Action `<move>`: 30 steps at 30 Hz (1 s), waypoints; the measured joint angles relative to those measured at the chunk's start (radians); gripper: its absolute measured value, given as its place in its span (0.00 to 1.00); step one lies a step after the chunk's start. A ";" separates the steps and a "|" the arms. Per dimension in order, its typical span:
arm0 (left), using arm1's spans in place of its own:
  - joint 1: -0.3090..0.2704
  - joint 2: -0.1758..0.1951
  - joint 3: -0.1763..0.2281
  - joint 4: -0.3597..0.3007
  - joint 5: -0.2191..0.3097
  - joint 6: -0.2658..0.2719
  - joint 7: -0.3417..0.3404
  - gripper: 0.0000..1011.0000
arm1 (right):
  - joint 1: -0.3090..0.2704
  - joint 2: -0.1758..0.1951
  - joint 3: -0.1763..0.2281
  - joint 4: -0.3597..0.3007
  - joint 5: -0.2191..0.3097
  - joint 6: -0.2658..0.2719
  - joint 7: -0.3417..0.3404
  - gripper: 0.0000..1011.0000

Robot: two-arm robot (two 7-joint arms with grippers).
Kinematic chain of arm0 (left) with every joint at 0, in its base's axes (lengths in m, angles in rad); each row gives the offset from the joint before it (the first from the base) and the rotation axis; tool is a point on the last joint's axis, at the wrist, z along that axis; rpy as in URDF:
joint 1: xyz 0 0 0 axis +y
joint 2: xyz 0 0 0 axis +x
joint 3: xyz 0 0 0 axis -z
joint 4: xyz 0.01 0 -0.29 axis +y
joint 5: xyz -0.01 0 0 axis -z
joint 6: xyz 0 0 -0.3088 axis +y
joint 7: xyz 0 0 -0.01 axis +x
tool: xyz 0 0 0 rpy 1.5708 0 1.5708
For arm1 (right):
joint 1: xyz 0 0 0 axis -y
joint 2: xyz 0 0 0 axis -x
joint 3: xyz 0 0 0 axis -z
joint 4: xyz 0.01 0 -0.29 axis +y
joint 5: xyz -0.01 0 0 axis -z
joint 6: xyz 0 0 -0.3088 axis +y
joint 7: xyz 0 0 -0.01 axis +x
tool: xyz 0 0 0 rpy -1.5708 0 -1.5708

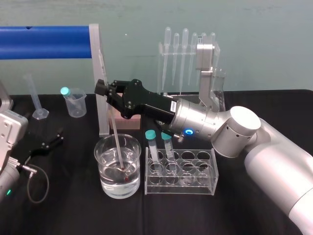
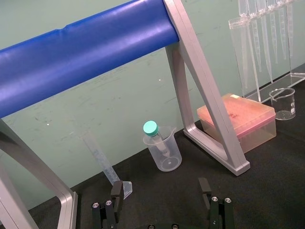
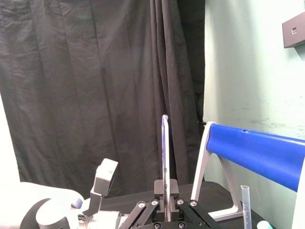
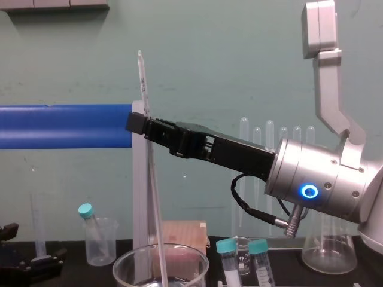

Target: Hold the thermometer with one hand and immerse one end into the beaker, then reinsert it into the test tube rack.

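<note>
The silver-and-white right arm (image 1: 244,132) reaches in from the right of the head view. Its narrow black right gripper (image 1: 108,92) is pinched on the long whitish glass thermometer (image 1: 114,129) in the upper middle of the frame. At lower centre the wide clear glass beaker (image 1: 103,176) holds clear liquid (image 1: 111,186), and the rod's reddish end sits in it near the floor, so the dipping step looks in hand.

Just right of the beaker stands the clear plastic test tube rack (image 1: 195,185), with two teal-capped tubes (image 1: 152,147) at its left end. The next move, I judge, is a straight lift until the tip clears the rim, then a shift rightward over a free hole.

The chest view adds the rod's top end rising above the padded blue bar (image 4: 60,125). The right wrist view shows the jaws closed on the rod. The black left gripper (image 1: 46,143) idles at the left of the head view, its fingers spread in the left wrist view.
</note>
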 joint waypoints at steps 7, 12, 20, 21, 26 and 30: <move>0.000 0.000 0.000 0.000 0.000 0.000 0.000 1.00 | 0.000 0.000 0.000 0.000 0.000 0.000 0.000 0.06; 0.000 0.000 0.000 0.000 0.000 0.000 0.000 1.00 | 0.001 0.000 0.000 -0.001 0.000 -0.001 0.005 0.06; 0.000 0.000 0.000 0.000 0.000 0.000 0.000 1.00 | 0.010 0.010 0.005 -0.052 0.001 -0.008 0.016 0.06; 0.000 0.000 0.000 0.000 0.000 0.000 0.000 1.00 | 0.010 0.013 0.005 -0.060 0.001 -0.008 0.016 0.06; 0.000 0.000 0.000 0.000 0.000 0.000 0.000 1.00 | 0.011 0.032 0.016 -0.127 0.011 -0.009 0.009 0.06; 0.000 0.000 0.000 0.000 0.000 0.000 0.000 1.00 | 0.013 0.046 0.030 -0.174 0.022 -0.020 0.000 0.06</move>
